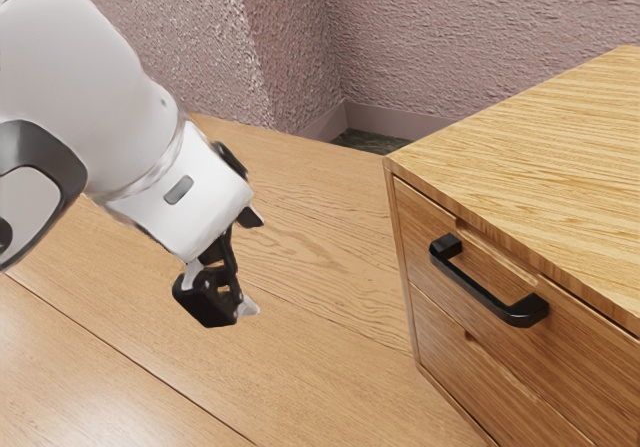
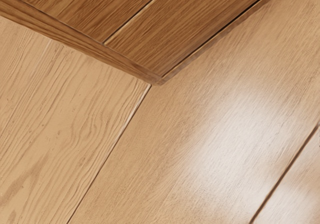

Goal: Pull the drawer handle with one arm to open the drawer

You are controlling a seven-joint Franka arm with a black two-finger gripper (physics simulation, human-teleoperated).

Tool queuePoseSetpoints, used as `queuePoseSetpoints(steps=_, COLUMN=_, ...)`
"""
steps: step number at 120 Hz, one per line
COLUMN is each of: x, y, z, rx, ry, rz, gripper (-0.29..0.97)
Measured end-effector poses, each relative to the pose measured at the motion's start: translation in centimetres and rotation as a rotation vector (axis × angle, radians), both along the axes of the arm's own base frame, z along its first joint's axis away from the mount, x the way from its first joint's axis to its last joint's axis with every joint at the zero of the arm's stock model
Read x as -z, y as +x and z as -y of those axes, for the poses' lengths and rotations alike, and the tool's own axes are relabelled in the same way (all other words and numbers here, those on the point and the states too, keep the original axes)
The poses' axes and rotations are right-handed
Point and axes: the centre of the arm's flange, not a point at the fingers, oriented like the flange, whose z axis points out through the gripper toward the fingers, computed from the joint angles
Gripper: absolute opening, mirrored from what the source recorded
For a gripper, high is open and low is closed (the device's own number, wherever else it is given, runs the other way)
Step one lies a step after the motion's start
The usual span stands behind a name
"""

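A wooden cabinet (image 1: 540, 167) stands at the exterior view's right. Its top drawer (image 1: 425, 222) carries a black bar handle (image 1: 487, 282), and the drawer front sits flush with the cabinet face. My gripper (image 1: 215, 297) hangs from the white arm at the exterior view's left, low over the floor and well apart from the handle, with nothing in it. The wrist view looks down at the floor and takes in the cabinet's bottom corner (image 2: 152, 77).
A second drawer front (image 1: 470, 367) lies below the top one. A wooden plank floor (image 1: 300, 367) stretches between my hand and the cabinet. Textured pink walls (image 1: 400, 37) meet in a corner behind.
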Motion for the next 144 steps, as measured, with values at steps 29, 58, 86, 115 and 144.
queuePoseSetpoints(steps=29, x=0.0, y=-2.4, z=3.7, rx=0.385, ry=0.079, rz=0.058, gripper=0.68)
queuePoseSetpoints(steps=58, x=0.7, y=-4.1, z=4.9, rx=0.504, ry=0.095, rz=0.051, gripper=0.68)
queuePoseSetpoints(steps=86, x=0.9, y=-5.7, z=7.9, rx=0.599, ry=0.119, rz=0.080, gripper=0.68)
queuePoseSetpoints(steps=115, x=0.6, y=-5.9, z=9.0, rx=0.635, ry=0.144, rz=0.134, gripper=0.68)
queuePoseSetpoints(steps=144, x=0.3, y=-7.6, z=11.6, rx=0.704, ry=0.131, rz=0.167, gripper=0.68)
